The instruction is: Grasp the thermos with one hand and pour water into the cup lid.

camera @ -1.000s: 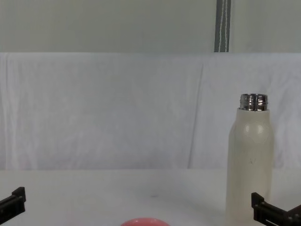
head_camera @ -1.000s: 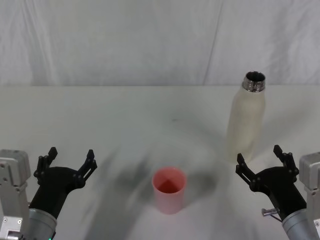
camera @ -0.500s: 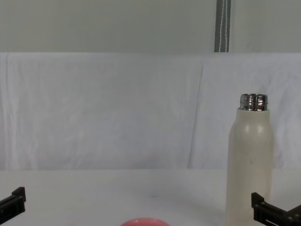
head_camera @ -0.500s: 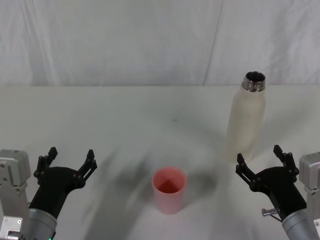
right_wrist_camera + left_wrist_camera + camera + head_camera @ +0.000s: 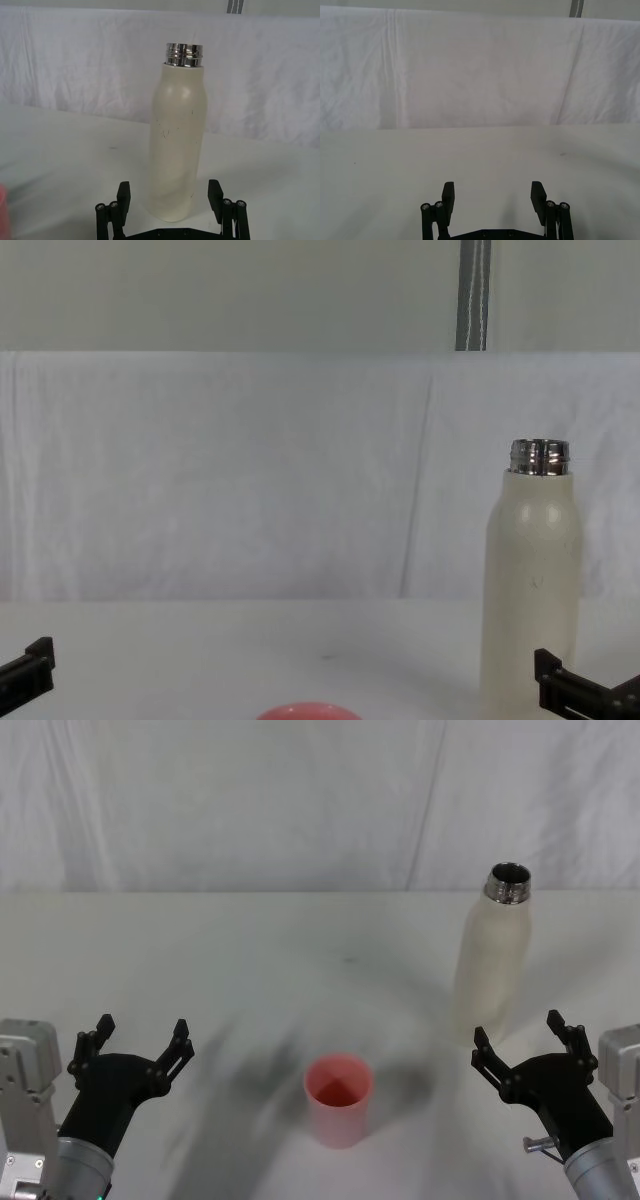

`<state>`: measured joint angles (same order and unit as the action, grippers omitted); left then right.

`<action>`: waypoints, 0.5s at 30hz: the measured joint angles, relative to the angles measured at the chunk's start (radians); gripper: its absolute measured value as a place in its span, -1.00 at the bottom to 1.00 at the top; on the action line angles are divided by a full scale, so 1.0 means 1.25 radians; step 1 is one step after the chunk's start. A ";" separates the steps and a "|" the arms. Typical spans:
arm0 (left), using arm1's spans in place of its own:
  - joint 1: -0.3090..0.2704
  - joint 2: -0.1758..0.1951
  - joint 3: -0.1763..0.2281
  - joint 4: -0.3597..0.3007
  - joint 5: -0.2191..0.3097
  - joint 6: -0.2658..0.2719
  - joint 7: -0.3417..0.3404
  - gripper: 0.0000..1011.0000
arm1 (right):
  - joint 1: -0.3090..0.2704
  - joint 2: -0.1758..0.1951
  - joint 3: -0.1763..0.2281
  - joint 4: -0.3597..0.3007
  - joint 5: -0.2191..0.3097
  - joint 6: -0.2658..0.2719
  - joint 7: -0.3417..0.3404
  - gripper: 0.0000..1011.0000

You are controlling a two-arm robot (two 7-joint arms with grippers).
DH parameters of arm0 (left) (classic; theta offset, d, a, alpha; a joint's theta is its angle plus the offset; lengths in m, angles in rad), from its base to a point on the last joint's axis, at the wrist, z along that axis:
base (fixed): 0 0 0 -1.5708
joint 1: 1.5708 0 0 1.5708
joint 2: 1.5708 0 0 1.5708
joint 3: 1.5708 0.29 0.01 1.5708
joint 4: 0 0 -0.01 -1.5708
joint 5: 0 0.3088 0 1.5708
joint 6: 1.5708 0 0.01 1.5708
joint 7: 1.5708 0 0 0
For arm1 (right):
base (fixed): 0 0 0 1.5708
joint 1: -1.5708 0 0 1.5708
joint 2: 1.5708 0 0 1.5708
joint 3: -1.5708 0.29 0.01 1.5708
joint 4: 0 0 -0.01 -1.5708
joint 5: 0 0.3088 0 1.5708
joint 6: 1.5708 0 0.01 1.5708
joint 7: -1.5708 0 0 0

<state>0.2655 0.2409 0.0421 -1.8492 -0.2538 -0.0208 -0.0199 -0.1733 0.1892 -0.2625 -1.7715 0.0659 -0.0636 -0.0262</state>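
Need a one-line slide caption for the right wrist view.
Open right gripper faces the upright, uncapped thermos on the white table, not yet touching it.

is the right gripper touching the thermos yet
Apart. In the head view, the open right gripper sits nearer the robot than the thermos, with bare table between.

The thermos (image 5: 493,955) stands upright on the table (image 5: 250,950), right of centre and toward the back. The cup lid (image 5: 338,1099) sits in front of it and to its left, well apart, mouth up. The left gripper (image 5: 137,1042) hangs at the near left, the right gripper (image 5: 520,1040) at the near right, just before the thermos.
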 joint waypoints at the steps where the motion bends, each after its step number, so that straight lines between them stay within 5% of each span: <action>1: 0.000 0.000 0.000 0.000 0.000 0.000 0.000 0.98 | 0.000 0.000 0.000 0.000 0.000 0.000 0.000 0.98; 15: 0.000 0.000 0.000 0.000 0.000 0.000 0.000 0.98 | 0.000 0.000 0.000 0.000 0.000 0.000 0.000 0.98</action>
<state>0.2655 0.2410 0.0421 -1.8492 -0.2538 -0.0208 -0.0199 -0.1732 0.1892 -0.2625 -1.7714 0.0658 -0.0636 -0.0262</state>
